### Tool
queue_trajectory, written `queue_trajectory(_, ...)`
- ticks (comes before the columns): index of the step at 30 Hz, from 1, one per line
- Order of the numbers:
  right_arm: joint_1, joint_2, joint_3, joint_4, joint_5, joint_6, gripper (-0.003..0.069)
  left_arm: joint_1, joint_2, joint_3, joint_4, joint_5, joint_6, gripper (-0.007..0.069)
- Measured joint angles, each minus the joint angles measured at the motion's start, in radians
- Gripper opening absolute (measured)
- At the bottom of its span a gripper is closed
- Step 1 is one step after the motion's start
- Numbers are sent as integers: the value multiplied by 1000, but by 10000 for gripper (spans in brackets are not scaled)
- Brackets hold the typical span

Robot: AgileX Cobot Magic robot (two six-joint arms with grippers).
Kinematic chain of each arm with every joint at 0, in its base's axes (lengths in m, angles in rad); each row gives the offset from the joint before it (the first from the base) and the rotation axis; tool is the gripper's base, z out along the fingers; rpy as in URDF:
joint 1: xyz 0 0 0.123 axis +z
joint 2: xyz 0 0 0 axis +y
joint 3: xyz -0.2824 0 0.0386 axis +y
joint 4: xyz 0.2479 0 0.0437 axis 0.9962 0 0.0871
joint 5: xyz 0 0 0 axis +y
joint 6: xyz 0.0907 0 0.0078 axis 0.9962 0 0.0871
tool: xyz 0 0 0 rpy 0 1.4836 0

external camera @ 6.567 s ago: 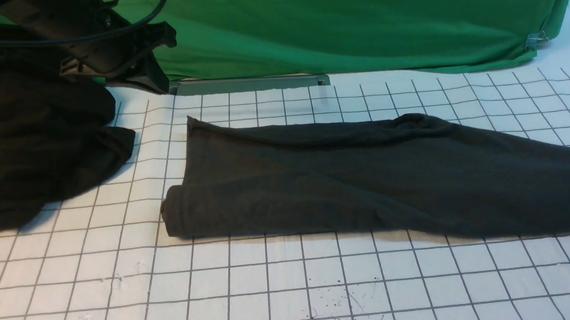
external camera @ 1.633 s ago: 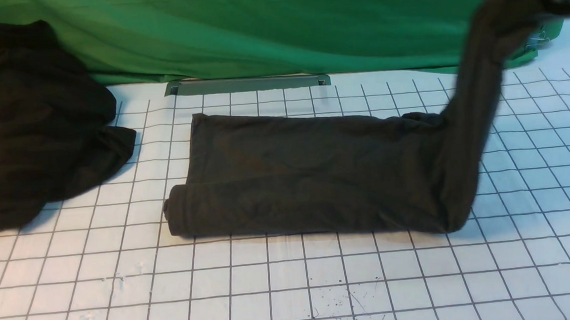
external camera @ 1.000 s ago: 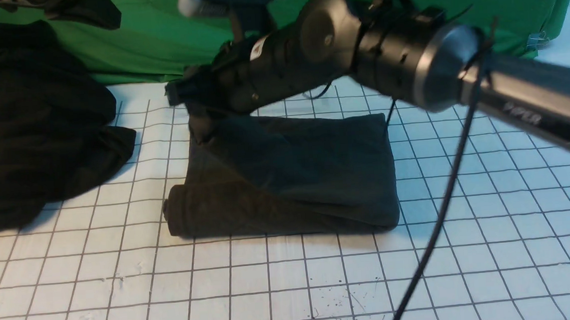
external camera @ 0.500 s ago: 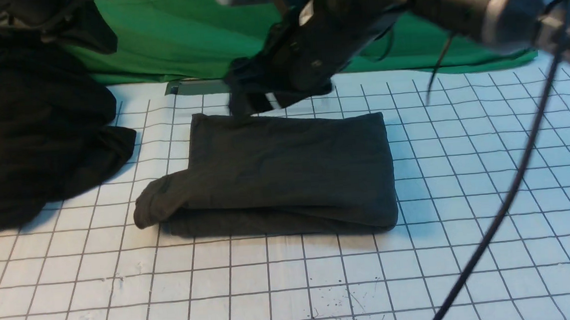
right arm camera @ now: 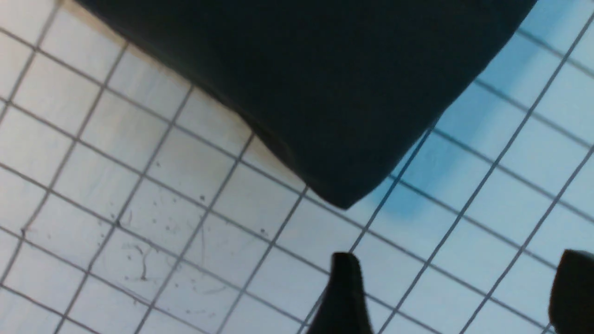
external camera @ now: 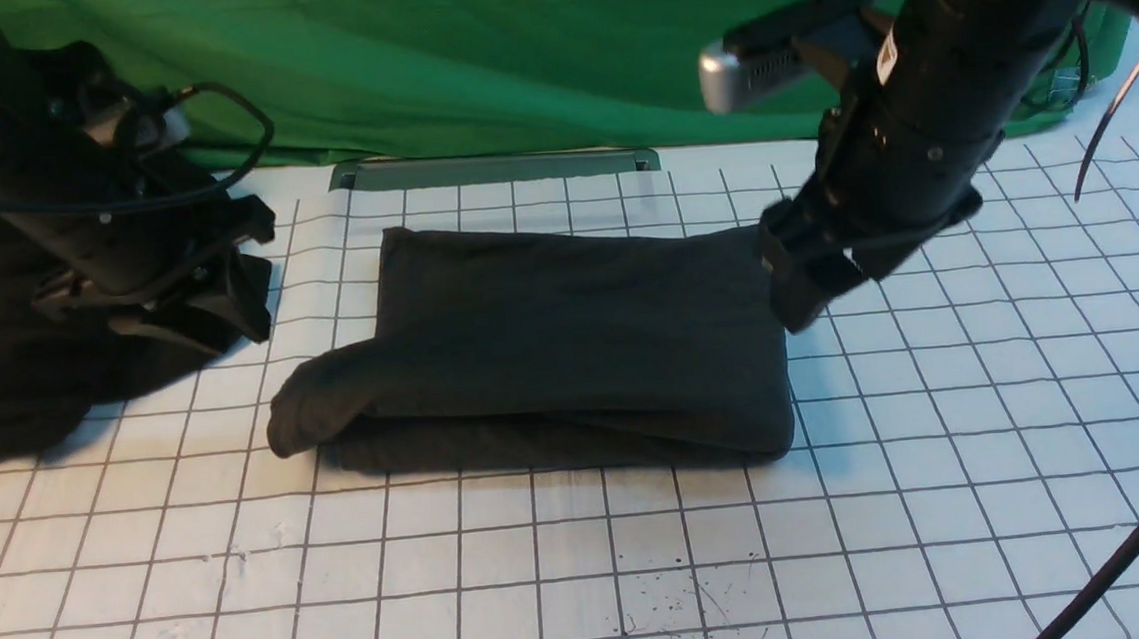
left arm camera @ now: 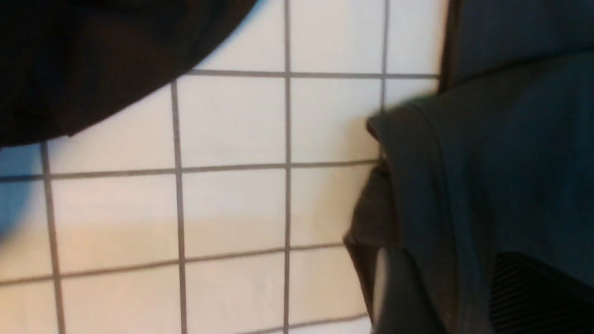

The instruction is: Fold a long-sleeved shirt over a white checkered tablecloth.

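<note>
1. Right gripper (external camera: 800, 295) hangs just beside the right edge of the long-sleeved shirt (external camera: 571, 339), close to its far right corner. In the right wrist view its two fingers (right arm camera: 345, 297) stand wide apart over bare squares, and nothing is between them.
2. The left gripper (external camera: 238, 305) is at the left side, above the near edge of the black heap of cloth (external camera: 12, 378). Its jaws are partly open. The left wrist view is blurred and shows both fingers, apart, in front of the shirt cloth.
3. The shirt lies in the middle of the white checkered tablecloth (external camera: 586, 559), folded to a compact rectangle with the layers one upon the other. Its right edge is a smooth, rounded fold.
4. At the near left corner of the shirt a rounded lump of its cloth sticks out to the left, resting on the tablecloth.
5. The heap and the shirt do not touch; bare grid squares show between them.
6. Behind all hangs the green backdrop (external camera: 511, 53), with a grey bar (external camera: 494, 167) at its foot, near the shirt's far edge but apart from it.
7. Small black specks (external camera: 690, 607) mark the tablecloth in front of the shirt, and a black cable (external camera: 1131, 536) crosses the near right corner.
</note>
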Motion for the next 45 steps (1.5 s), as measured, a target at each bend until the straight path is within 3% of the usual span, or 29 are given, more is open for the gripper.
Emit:
queue_trajectory(6,-2,0,113,-2,-9,-7,535,0,89,3,-115,-38,33,444)
queue_trajectory(10,-2,0,139,-2,-22,-12,535,0,136,3,-144,-40,48,461)
queue_trajectory(12,-2,0,140,-2,-38,-15,535,0,153,3,-148,-40,54,430)
queue_trajectory(16,-2,0,140,-2,-58,-15,535,0,165,3,-174,-40,88,296)
queue_trajectory(17,-2,0,140,-1,-60,-15,535,0,166,3,-202,-32,117,180)
queue_trajectory(20,-2,0,140,-1,-60,-16,535,0,166,-25,-229,9,161,50)
queue_trajectory(30,-3,0,140,-3,-61,-16,535,0,95,-179,-244,17,175,37)
queue_trajectory(39,-3,0,140,-5,-61,-16,535,-5,95,-107,-212,-58,152,41)
queue_trajectory(45,-3,1,140,0,-61,-3,535,-5,98,-52,-206,-105,150,155)
